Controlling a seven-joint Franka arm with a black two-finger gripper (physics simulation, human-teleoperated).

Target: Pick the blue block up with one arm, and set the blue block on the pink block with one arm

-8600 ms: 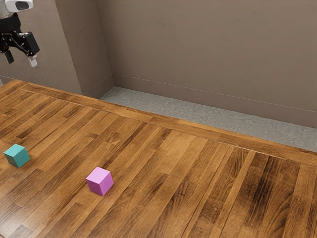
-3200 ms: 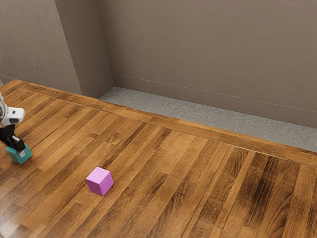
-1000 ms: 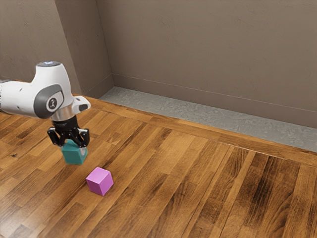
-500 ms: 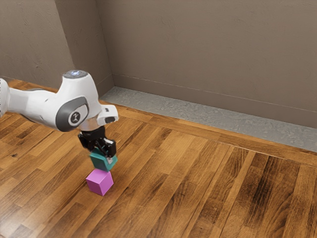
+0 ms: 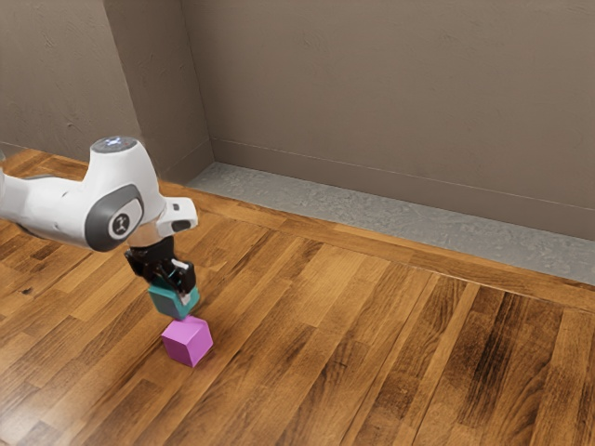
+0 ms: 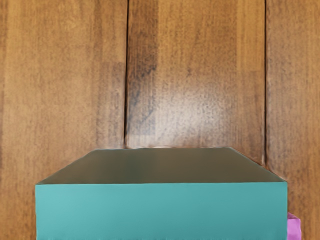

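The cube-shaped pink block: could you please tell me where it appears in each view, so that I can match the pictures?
Exterior view: the cube-shaped pink block sits on the wooden plank table at lower left, just under the teal-blue block that the black gripper holds.
Wrist view: a thin pink sliver peeks out beside the teal-blue block under the hand.
Shared landmark: the teal-blue block.

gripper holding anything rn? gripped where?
Yes. The gripper is shut on the blue block, with the fingers clamping its upper part from two opposite sides, just above the pink block.
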